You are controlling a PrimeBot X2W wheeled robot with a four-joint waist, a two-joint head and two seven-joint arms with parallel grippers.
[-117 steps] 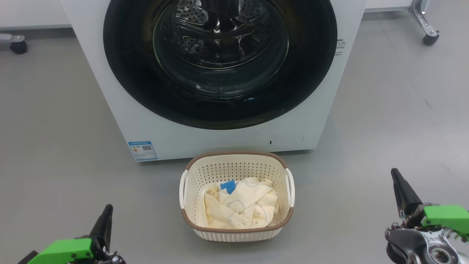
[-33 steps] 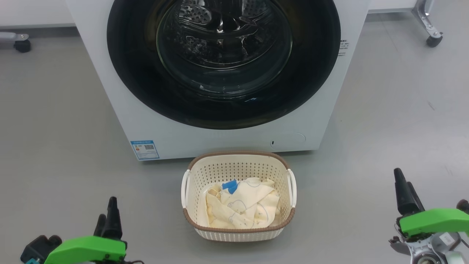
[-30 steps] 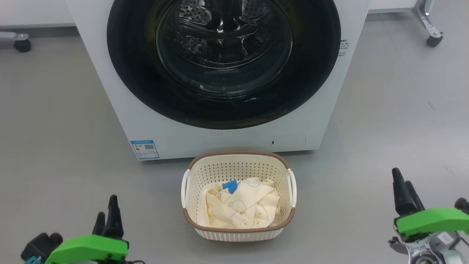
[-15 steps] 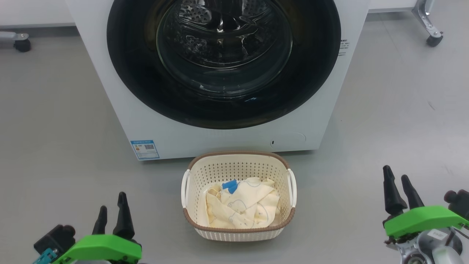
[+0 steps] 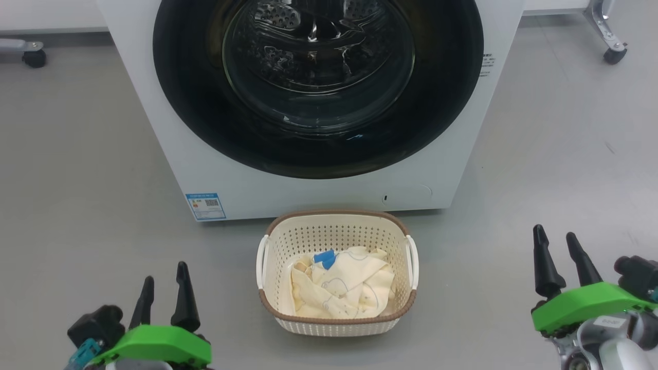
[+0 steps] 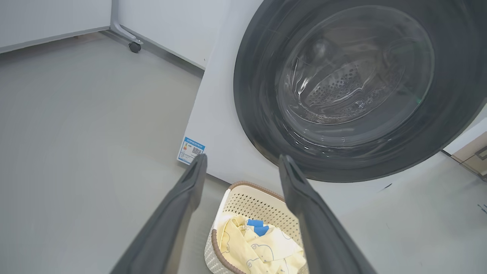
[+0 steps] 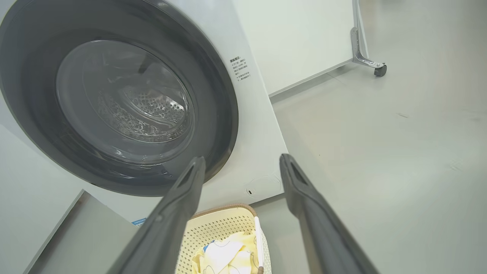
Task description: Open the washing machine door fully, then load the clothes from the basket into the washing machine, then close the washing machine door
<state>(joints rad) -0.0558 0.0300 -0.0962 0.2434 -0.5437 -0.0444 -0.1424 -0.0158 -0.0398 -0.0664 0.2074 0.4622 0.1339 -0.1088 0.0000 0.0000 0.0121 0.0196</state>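
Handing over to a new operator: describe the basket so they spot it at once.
Find the big white washer with its round black door. On the grey floor just in front of it stands the basket. It is cream and perforated, with a brown rim, white side handles and pale yellow clothes inside.

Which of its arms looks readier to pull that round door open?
Likely the right: right gripper reaches nearer the shut washing machine door than left gripper; both open, empty. Handle unseen.

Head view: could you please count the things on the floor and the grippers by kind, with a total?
Washing machine: 1
Basket: 1
Heap of clothes: 1
Grippers: 2 (left gripper, right gripper)
Caster wheels: 2
Total: 7
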